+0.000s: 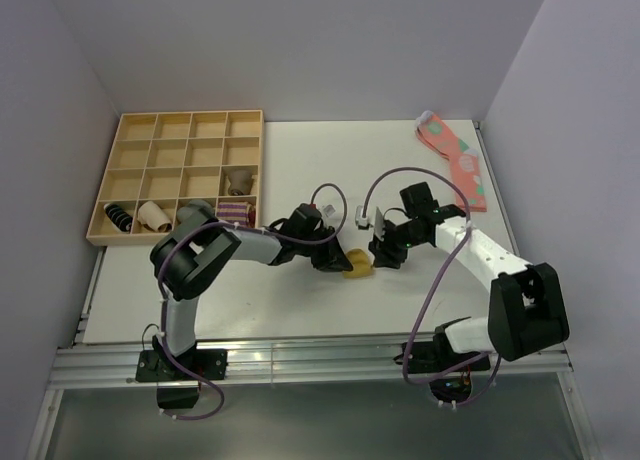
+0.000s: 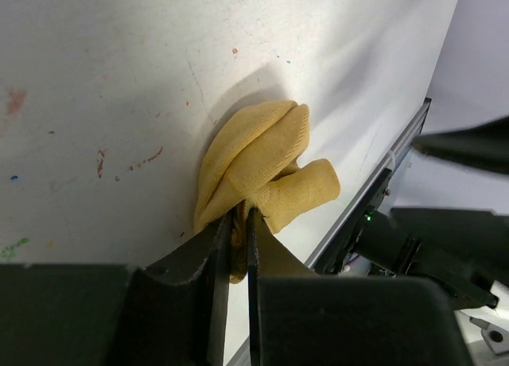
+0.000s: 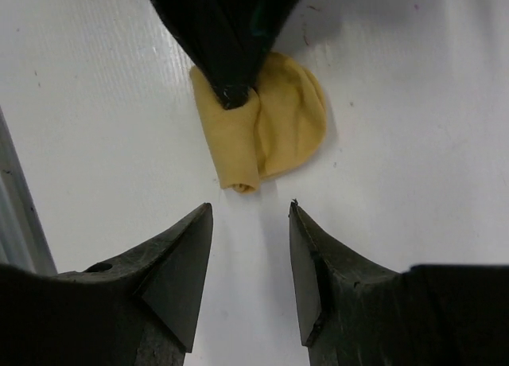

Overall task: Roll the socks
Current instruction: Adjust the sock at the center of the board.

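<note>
Though loosely bundled, socks point(image 2: 262, 163) in left claw point(image 2: 241, 217).

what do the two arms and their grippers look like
The left arm and right arm have bulky black joints linked by white tubes, on black bases. A thin purple cable loops along each. The left gripper and right gripper are matte black; the right's fingers taper to pointed wedges.

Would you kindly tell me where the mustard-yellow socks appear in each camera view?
Top external: socks near the picture's centre.
Left wrist: socks at centre, just above the left gripper.
Right wrist: socks at upper centre.
Shared landmark: the left gripper pinching their edge.
</note>
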